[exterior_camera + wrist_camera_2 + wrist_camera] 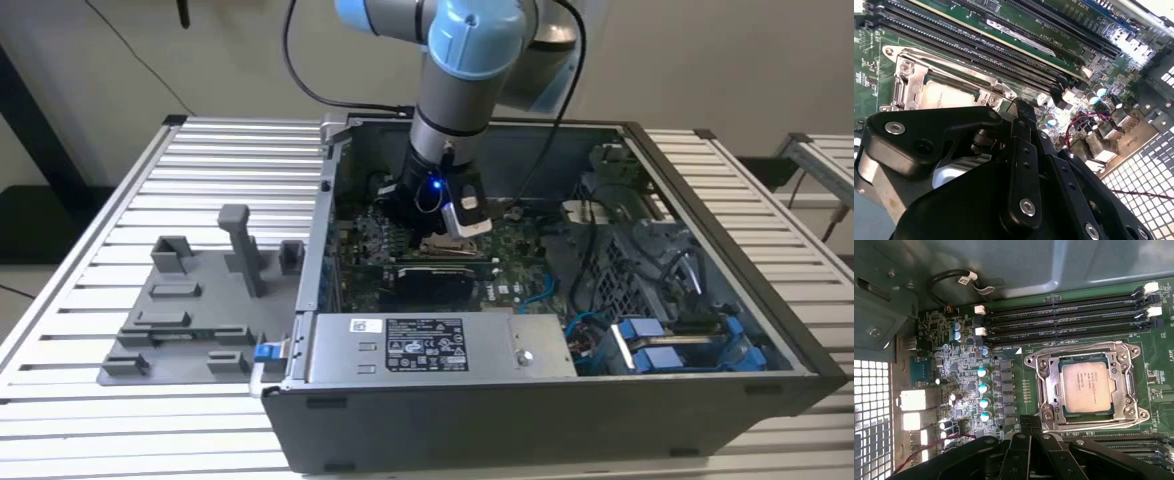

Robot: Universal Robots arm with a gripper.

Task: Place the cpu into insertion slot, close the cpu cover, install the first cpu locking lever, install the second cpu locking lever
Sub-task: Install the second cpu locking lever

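Observation:
The cpu (1088, 387) lies flat in its socket on the green motherboard (1014, 355), its dull silver top showing through the window of the cpu cover (1046, 386). That silvery frame is down over the chip. A thin wire locking lever (1074, 351) runs along one side of the cover and a second one (1104, 425) along the opposite side, both lying low. My gripper (1026, 421) hovers just off the socket's edge with its black fingertips together and nothing between them. The second wrist view shows the cpu (946, 95), the cover (908, 80) and the gripper (1021, 107). In the exterior view the gripper (458, 222) reaches down inside the case.
Long black memory slots (1069, 315) run beside the socket. Capacitors (982, 387) and a red wire (929, 447) lie near the gripper. The open computer case (561, 400) walls the board in, with a power supply (427, 345) in front. A grey fixture (187, 300) stands at the exterior view's left.

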